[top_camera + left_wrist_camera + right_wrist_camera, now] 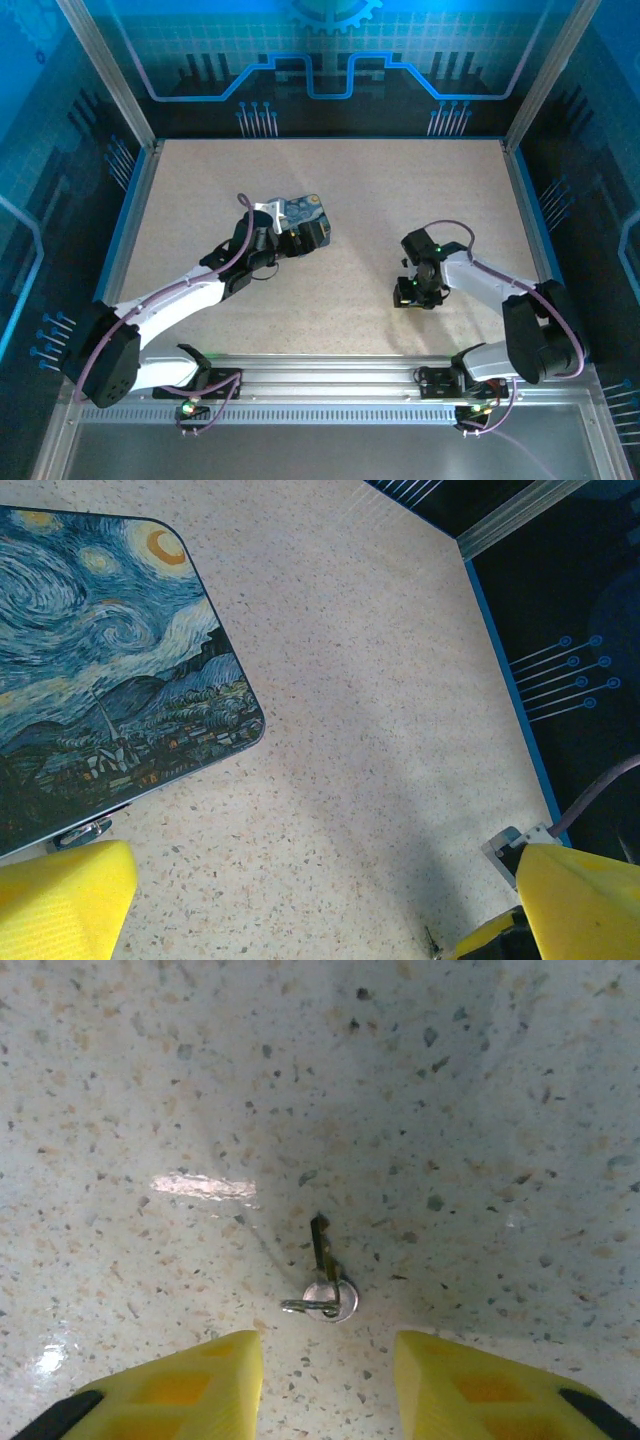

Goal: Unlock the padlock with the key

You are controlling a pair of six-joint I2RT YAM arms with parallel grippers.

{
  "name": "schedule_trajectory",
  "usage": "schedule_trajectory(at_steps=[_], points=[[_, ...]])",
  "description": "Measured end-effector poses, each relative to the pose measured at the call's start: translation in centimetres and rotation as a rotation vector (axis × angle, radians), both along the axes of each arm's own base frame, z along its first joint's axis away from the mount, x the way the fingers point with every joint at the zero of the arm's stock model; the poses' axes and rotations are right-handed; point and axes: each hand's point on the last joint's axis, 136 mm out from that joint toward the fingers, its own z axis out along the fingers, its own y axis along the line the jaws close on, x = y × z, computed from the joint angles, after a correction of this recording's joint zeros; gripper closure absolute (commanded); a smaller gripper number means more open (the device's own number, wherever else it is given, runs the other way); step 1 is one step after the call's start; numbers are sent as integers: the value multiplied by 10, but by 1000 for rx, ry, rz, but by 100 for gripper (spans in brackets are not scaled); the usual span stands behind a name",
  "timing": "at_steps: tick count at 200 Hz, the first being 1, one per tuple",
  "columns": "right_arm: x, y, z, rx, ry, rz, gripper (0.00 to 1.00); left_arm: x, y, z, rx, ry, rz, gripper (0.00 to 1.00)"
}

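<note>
The key (322,1260), a thin dark sliver with a round silvery head and a small ring, lies flat on the speckled table. My right gripper (325,1385) hovers low over it, yellow fingertips apart on either side, the key just ahead of them and untouched. In the top view that right gripper (412,298) points down at the table's right half. My left gripper (320,915) is open above the starry-night tin (100,660), nothing between its fingers. A small silvery piece (85,830) pokes out under the tin's near edge; I cannot tell whether it is the padlock.
The tin (305,215) sits left of centre with the left gripper (300,238) held well above its near side. Blue walls and aluminium posts (530,80) ring the table. A metal rail (330,375) runs along the near edge.
</note>
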Motion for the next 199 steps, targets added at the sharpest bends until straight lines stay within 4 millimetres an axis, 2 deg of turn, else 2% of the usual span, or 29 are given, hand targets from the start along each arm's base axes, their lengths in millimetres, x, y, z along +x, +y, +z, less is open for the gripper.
schedule_trajectory(at_steps=[101,179,199], points=[[3,0,-7,-21,-2,9,78,0,0,0,0,0,0,1],[2,2,-9,-23,6,19,100,0,0,0,1,1,0,1],[3,2,-7,-28,-7,24,100,-1,1,-1,7,6,-1,1]])
